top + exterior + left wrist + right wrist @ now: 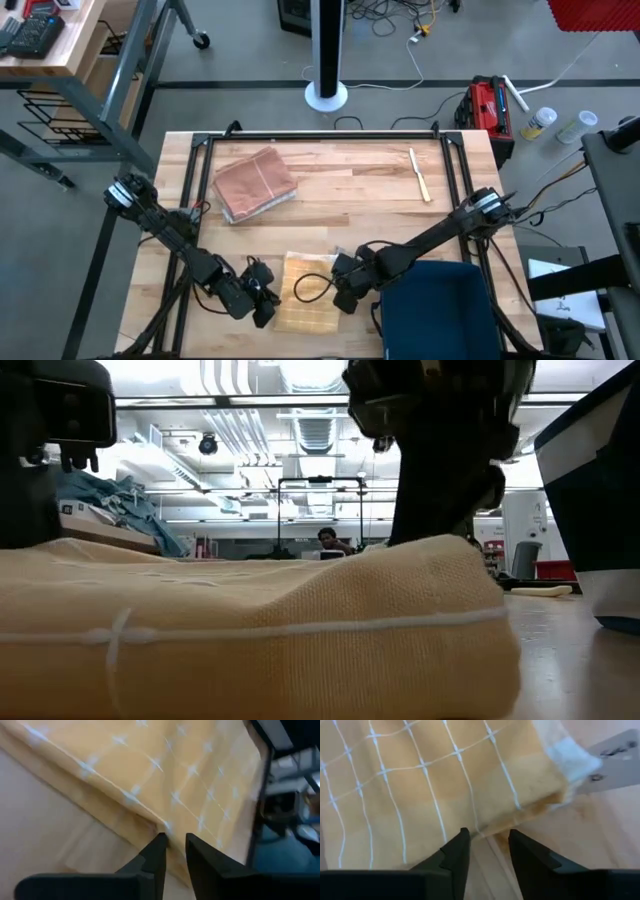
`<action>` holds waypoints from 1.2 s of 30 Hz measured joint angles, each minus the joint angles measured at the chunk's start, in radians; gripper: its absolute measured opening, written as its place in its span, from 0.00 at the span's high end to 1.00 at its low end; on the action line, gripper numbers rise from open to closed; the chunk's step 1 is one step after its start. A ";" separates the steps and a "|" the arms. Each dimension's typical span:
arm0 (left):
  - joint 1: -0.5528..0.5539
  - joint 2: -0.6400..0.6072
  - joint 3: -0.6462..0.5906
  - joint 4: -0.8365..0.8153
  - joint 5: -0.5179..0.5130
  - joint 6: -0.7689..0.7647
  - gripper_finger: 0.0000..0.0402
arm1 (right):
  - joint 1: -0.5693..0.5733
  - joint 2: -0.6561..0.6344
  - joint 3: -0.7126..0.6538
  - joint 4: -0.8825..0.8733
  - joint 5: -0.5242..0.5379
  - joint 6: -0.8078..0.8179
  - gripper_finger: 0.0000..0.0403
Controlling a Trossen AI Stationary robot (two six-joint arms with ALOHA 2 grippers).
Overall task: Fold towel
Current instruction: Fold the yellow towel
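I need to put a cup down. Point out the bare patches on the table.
Bare wood lies between the folded reddish-brown cloth and the pale wooden knife, and just below them mid-table. The near edge is crowded: yellow checked towel, both claws and a dark blue bin.

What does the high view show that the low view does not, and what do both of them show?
Only the high view shows the folded brown towel at the back of the table, the pale stick, and the red toolbox on the floor.

Only the low view shows the ceiling lights and a distant person in the room.

Both show the yellow towel, the blue bin and the left and right hands.
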 joint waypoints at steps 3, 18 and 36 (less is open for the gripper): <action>-0.006 -0.003 0.000 -0.009 0.119 0.001 0.81 | 0.006 0.000 0.060 -0.095 0.009 -0.015 0.64; -0.051 -0.015 0.003 0.170 -0.084 0.308 0.81 | 0.042 0.062 0.127 0.100 0.037 -0.316 0.84; 0.132 0.139 0.007 0.155 0.162 0.289 0.81 | -0.003 0.141 0.124 0.078 -0.208 -0.312 1.00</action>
